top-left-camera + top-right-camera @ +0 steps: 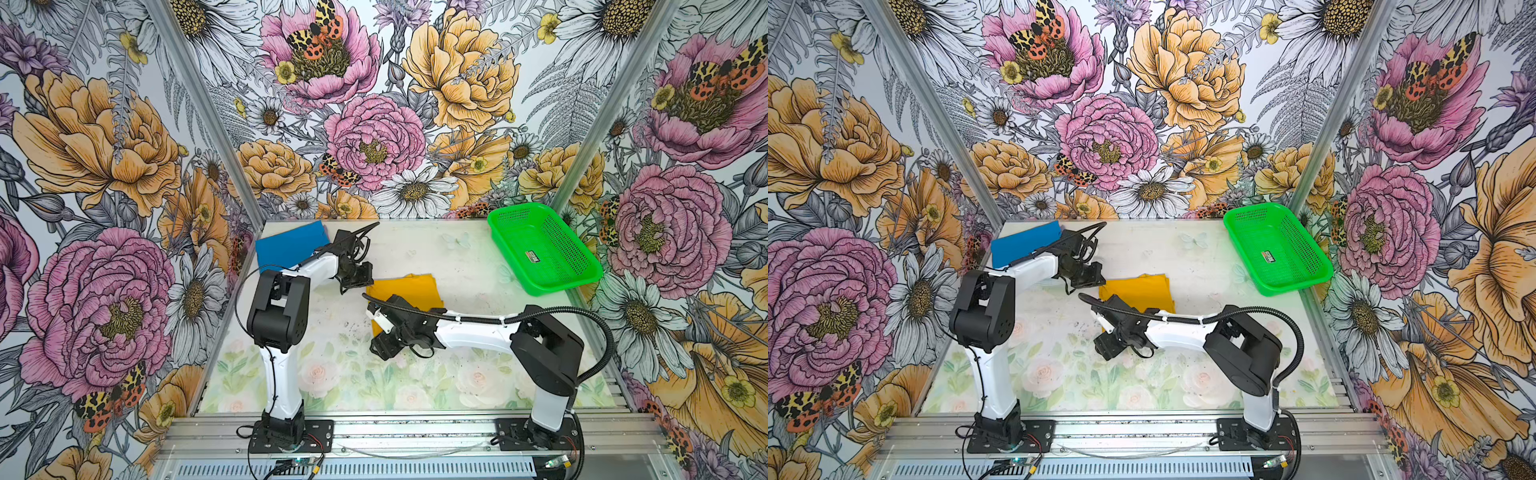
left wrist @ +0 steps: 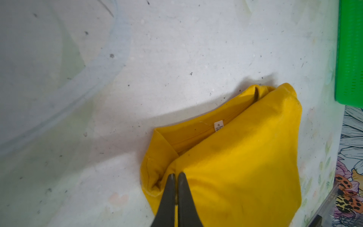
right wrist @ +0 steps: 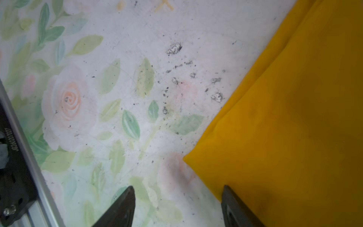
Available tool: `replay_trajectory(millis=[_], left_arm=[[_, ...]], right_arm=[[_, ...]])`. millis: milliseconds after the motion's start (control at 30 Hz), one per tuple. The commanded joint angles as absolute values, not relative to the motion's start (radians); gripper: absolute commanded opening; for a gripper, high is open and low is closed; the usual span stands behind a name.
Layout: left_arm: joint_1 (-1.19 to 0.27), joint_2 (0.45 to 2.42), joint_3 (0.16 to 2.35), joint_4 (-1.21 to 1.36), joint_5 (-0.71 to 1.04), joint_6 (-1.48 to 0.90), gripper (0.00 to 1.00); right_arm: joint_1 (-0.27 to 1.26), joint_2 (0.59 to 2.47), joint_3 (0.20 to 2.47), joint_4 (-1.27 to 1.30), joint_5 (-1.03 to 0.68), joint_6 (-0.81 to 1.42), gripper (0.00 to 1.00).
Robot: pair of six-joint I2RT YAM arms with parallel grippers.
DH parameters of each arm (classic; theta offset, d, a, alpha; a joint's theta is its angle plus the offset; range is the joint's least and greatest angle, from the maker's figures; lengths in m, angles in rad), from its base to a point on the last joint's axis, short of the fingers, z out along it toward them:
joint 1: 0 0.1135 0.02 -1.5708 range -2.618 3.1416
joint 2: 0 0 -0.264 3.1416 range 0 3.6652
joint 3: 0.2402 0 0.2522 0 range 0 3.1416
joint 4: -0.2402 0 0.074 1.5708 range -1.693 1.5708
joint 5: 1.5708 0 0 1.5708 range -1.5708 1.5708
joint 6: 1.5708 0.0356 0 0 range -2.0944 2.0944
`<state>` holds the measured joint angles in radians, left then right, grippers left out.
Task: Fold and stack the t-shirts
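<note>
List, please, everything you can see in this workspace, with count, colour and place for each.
yellow shirt: one, mustard yellow, folded, middle of the table
blue shirt: one, bright blue, folded, far left corner, partly behind the left arm
basket: one, bright green, far right corner
table: one, pale flower print, under everything
walls: flowered paper, three sides
left pincer: one, dark, shut on the yellow shirt near its collar
right pincer: one, dark, open, at the yellow shirt's near corner
</note>
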<state>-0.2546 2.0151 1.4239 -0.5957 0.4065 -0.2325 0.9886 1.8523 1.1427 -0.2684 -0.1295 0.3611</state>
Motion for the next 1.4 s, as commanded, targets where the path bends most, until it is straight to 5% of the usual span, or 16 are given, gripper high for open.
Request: replay_trajectory(millis=[0, 300, 433, 500, 967, 1133, 1367], left_arm=[[-0.242, 2.032, 1.46, -0.586, 0.439, -0.23, 0.0], [-0.235, 2.039, 1.447, -0.568, 0.464, -0.233, 0.0], [-0.223, 2.047, 1.448, -0.565, 0.471, -0.238, 0.0], [-0.215, 2.056, 1.448, -0.565, 0.474, -0.24, 0.0], [-0.153, 2.051, 1.381, -0.524, 0.499, -0.281, 0.0], [-0.153, 2.048, 1.367, -0.506, 0.517, -0.29, 0.0], [-0.151, 2.048, 1.353, -0.495, 0.531, -0.292, 0.0]], right_arm=[[1.01, 1.872, 1.166, -0.232, 0.013, 0.415, 0.54], [1.053, 1.934, 1.216, -0.256, 0.111, 0.451, 0.38], [1.078, 1.953, 1.223, -0.296, 0.126, 0.464, 0.07], [1.096, 1.936, 1.202, -0.307, 0.136, 0.472, 0.0], [1.153, 1.845, 1.085, -0.31, 0.14, 0.492, 0.0], [1.145, 1.845, 1.148, -0.312, 0.15, 0.465, 0.35], [1.115, 1.916, 1.254, -0.339, 0.161, 0.477, 0.46]])
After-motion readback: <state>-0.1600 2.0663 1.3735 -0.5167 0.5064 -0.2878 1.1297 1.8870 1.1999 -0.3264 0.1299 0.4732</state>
